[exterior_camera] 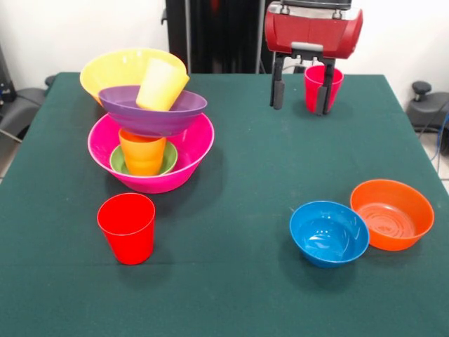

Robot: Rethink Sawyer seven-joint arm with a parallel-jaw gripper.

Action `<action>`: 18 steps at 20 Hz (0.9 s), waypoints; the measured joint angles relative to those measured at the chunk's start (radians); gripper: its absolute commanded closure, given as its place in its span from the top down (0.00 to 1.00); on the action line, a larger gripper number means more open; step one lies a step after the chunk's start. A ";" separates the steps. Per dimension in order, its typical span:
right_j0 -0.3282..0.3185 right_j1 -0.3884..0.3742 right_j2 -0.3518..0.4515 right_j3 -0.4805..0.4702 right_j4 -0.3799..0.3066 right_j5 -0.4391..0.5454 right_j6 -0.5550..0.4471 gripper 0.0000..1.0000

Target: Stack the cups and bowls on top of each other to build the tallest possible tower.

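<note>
Crimson-pink cup [323, 84] — standing on the table, clear of the gripper [300, 95] fingers.

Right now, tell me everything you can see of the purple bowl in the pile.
The purple bowl is a wide, shallow, glossy plastic bowl, upright but tilted. It rests on the orange cup, which stands in the small green bowl inside the big hot-pink bowl. A yellow cup leans inside it, and the orange-yellow bowl sits tipped against its far rim. Its underside is partly hidden.
</note>
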 measured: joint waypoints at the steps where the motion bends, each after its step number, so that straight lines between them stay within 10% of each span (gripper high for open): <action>1: 0.000 0.000 0.000 0.000 0.004 0.000 0.000 1.00; 18: 0.014 0.000 -0.016 0.000 0.014 0.000 0.000 1.00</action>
